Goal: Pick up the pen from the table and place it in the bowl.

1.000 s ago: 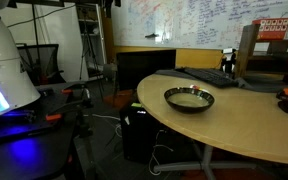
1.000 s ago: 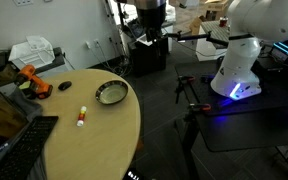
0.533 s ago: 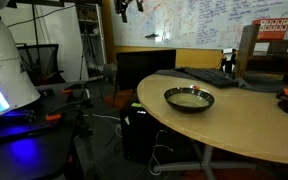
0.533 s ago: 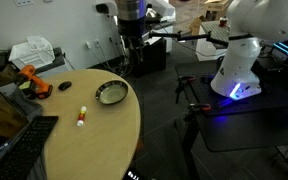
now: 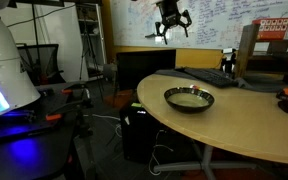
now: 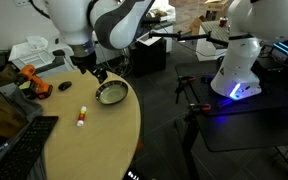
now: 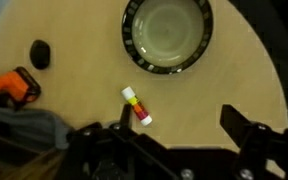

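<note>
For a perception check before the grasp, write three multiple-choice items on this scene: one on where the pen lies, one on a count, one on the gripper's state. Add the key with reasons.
1. Where does the pen lie?
A. On the table, apart from the bowl
B. Inside the bowl
C. Between the gripper's fingers

2. How many things lie inside the bowl?
A. Three
B. None
C. One

3. What state is the gripper in?
A. Shut on the pen
B. Shut on the bowl's rim
C. Open, holding nothing

Key:
1 A: the wrist view shows the pen on bare wood with a gap between it and the bowl.
2 B: the bowl's pale inside shows nothing in it.
3 C: in an exterior view the fingers stand spread, well above the table, with nothing between them.
</note>
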Available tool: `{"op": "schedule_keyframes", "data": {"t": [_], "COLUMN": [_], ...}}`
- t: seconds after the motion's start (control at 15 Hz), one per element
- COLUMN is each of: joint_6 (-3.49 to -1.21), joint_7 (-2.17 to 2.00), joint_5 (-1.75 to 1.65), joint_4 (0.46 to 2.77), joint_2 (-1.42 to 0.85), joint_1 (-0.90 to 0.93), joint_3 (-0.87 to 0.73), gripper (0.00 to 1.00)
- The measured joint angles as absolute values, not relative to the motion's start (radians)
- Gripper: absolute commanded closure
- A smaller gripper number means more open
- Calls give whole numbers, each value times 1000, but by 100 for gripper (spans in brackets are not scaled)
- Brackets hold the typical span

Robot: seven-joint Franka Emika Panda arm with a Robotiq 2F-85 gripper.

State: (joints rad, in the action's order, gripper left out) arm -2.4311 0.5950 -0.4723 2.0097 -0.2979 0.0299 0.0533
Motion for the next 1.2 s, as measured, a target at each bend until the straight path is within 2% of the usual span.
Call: {"op": "schedule_keyframes", "data": {"t": [0.47, 0.8, 1.2], "joint_6": [-2433, -2430, -2422], "joint_7": [1029, 1348, 1366], "joint_5": [-434, -275, -261], "joint_4": [1637, 1529, 1431], "joint_2": [-671, -798, -904], "joint_1": [-16, -109, -82], "joint_3": [105, 212, 171], "gripper": [0, 0, 0]}}
